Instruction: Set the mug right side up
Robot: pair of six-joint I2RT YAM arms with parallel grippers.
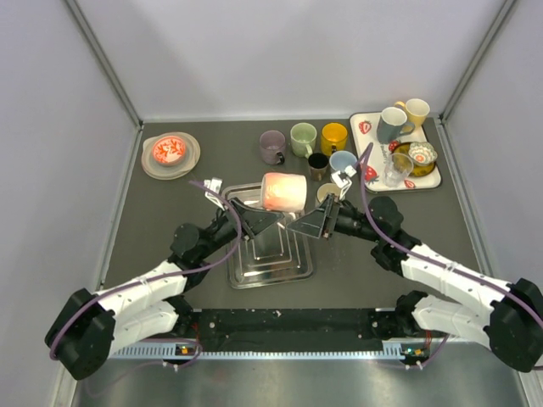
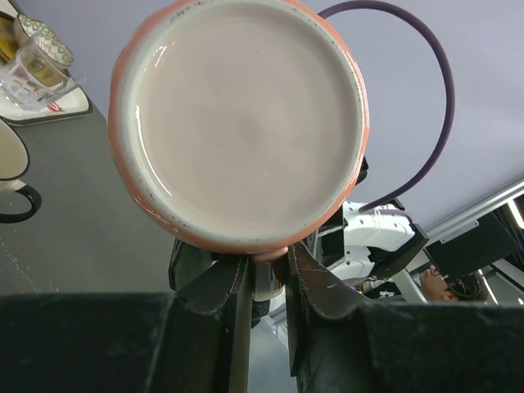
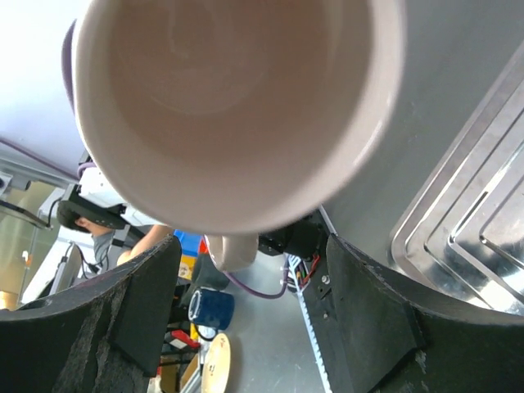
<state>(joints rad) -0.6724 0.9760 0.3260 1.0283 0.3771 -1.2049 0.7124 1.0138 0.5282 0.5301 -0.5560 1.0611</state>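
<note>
From above: one salmon-glazed mug (image 1: 283, 192) hangs on its side in the air over the single metal tray (image 1: 254, 267), between the left pincer (image 1: 257, 217) and the right pincer (image 1: 312, 222). The likely hazard is a drop. If the mug slipped out during the turn, it would fall onto the steel or roll towards the crockery behind. That crockery numbers six loose cups (image 1: 303, 138) on the counter (image 1: 170, 220). A patterned tray (image 1: 361, 146) also holds two more mugs (image 1: 392, 124), one glass (image 1: 394, 168) and one bowl (image 1: 422, 154). Far left sits one grey plate (image 1: 151, 165) carrying one red dish (image 1: 169, 149).

Left wrist: the mug's base fills the view. The left pincer is clamped on the handle (image 2: 267, 274), with both fingers (image 2: 233, 299) pressed against it. The hold is narrow and sits at one edge of a heavy body, so the mug could swivel or slide in the grip as it is rotated.

Right wrist: the view looks into the mug's one open mouth. The right pincer's fingers (image 3: 135, 307) stand spread wide on either side and touch nothing. If they closed off-centre on the rim, the push could twist the handle loose from the other arm.
</note>
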